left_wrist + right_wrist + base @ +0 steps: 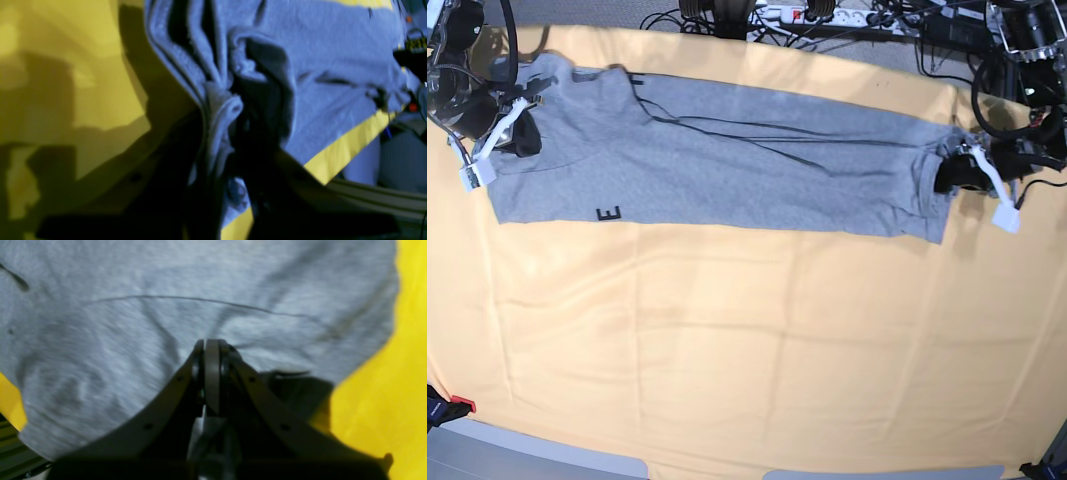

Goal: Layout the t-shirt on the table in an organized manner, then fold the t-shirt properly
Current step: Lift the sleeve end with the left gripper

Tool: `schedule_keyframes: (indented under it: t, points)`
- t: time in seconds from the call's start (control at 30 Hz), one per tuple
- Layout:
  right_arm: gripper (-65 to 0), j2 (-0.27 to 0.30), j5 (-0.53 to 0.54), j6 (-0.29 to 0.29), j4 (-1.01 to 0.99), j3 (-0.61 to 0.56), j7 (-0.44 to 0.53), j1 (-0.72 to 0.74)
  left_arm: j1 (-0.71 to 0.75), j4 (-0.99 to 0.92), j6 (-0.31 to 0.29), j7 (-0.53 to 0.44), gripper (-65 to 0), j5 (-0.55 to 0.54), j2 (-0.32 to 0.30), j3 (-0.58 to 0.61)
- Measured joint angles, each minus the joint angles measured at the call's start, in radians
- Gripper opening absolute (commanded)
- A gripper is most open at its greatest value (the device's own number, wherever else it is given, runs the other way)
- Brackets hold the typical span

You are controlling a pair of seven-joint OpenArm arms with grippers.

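The heather-grey t-shirt point(727, 170) is stretched in a long band over the far part of the table point(747, 340), plain side mostly up. A black letter E point(609, 213) shows at its near edge. My right gripper point(524, 137) is at the shirt's left end, shut on the t-shirt; in the right wrist view point(211, 346) its jaws are pressed together on the grey cloth point(133, 323). My left gripper point(952, 175) is at the shirt's right end, shut on bunched fabric point(220, 100). Both ends are held well above the yellow-orange cloth point(66, 66).
Cables and a power strip point(797, 15) run along the table's far edge. More cables and equipment point(1027, 60) sit at the far right. A small red-tipped object point(457, 405) lies at the near left corner. Wide bare cloth lies in front of the shirt.
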Motion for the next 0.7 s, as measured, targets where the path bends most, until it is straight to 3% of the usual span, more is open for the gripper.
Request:
schedule_keyframes:
  t: [0.17, 0.37, 0.5, 0.7]
  points:
    - [-65.0, 0.000, 0.001, 0.000, 0.000, 0.000, 0.000, 0.000, 0.000, 0.000, 0.000, 0.003, -65.0, 0.000, -0.012, -0.021]
    - [-65.0, 0.000, 0.126, 0.000, 0.000, 0.000, 0.000, -0.002, 0.000, 0.000, 0.000, 0.003, -65.0, -0.005, -0.031, -0.021]
    - [-65.0, -0.002, 0.140, 0.000, 0.000, -0.006, 0.000, -0.003, 0.000, 0.000, -0.028, 0.006, -65.0, -0.050, -0.031, -0.022]
    - [-65.0, -0.003, -0.015, 0.000, 0.000, -0.118, 0.017, -0.003, 0.000, 0.000, -0.027, 0.008, -65.0, -0.095, -0.031, -0.022]
